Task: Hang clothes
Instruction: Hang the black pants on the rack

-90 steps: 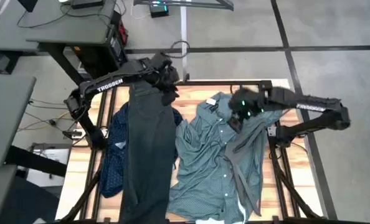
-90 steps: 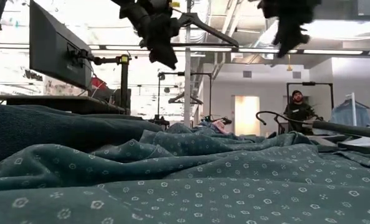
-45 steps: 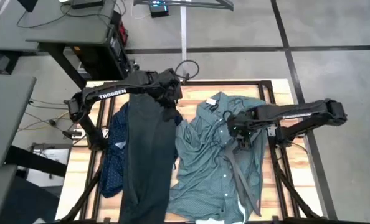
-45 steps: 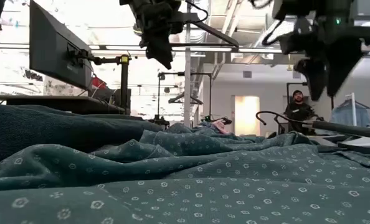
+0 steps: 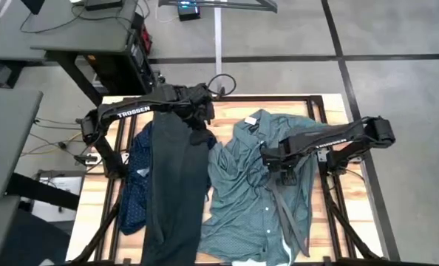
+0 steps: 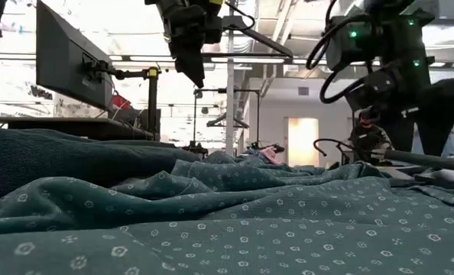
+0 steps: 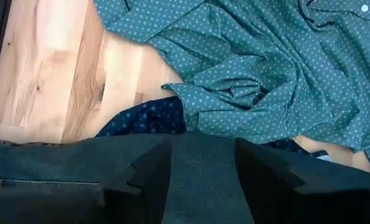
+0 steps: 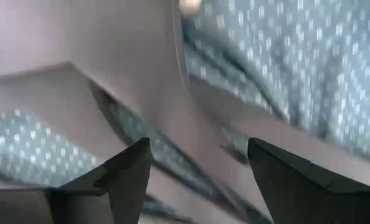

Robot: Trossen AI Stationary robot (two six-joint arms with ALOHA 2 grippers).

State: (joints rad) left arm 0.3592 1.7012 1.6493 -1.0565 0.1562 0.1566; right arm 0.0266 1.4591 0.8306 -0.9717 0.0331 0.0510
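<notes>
1. High view: jeans [image 5: 174, 185] run in a long dark charcoal strip down the wooden table [image 5: 94, 199], their upper end under the open left gripper [image 5: 198, 118] near the table's far edge; a navy dotted shirt [image 5: 136, 181] lies partly under them on the left; a teal-green shirt [image 5: 253, 192] is spread over the table's middle and right, with a grey strap [image 5: 290, 214] lying down its right side; the right gripper [image 5: 273, 157] is low over this shirt's middle.
2. Low view: teal-green shirt folds [image 6: 227, 221] fill the foreground; the left gripper [image 6: 190, 53] hangs high with nothing in it, a black hanger [image 6: 254, 34] just beside it; the right arm [image 6: 387, 69] comes down on the right; a person [image 6: 368, 137] stands in the room behind.
3. Left wrist view: both fingers [image 7: 144, 177] are apart above the jeans [image 7: 200, 180]; navy shirt [image 7: 147, 118] and teal-green shirt [image 7: 266, 68] lie beyond on the table [image 7: 54, 68].
4. Right wrist view: the two fingers [image 8: 126, 171] stand well apart, gripping nothing, just above the teal-green shirt [image 8: 297, 62] and grey strap [image 8: 135, 68].
</notes>
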